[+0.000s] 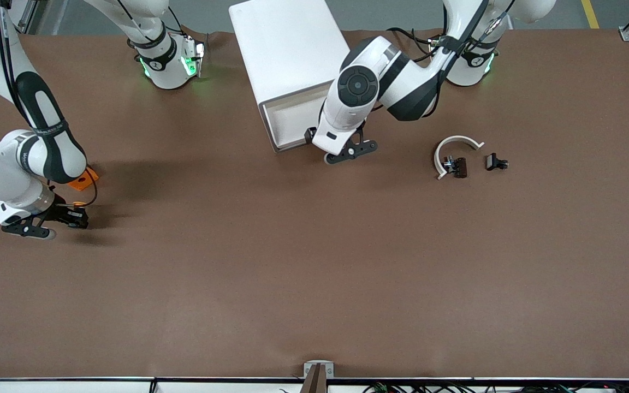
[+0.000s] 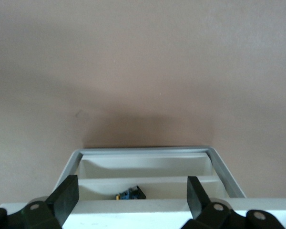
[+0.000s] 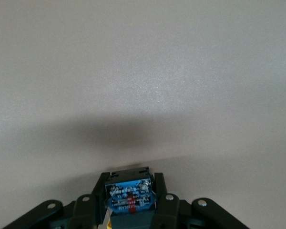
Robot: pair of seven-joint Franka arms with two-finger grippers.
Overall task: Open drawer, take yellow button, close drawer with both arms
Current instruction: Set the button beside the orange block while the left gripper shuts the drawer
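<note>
**Drawer open, button gripped by the right tool**

Front view: the white cabinet (image 1: 287,52) stands toward the arms' bases, near the middle of the table (image 1: 314,284); its top drawer (image 1: 292,123) is pulled out toward the camera, showing a pale tray; the left arm reaches in from its base and its left tool (image 1: 347,155) sits at the drawer's front corner, on the side toward the left arm's end of the table; the right tool (image 1: 74,217) is low over the table at the right arm's end, with an orange block (image 1: 84,180) just beside the arm; a white arc (image 1: 454,150) and two small black clips (image 1: 459,167) lie well apart from the cabinet toward the left arm's end.

Left wrist view: the left tool (image 2: 132,193) has its fingers (image 2: 66,195) spread wide and holds nothing; between them the drawer (image 2: 148,167) shows its grey rim and white compartments; a small blue and yellow part (image 2: 129,194) lies in one compartment.

Right wrist view: the right tool (image 3: 131,198) is clamped tight on the button (image 3: 129,193), whose dark blue-black body fills the gap between the fingers; bare table (image 3: 143,71) lies ahead.
</note>
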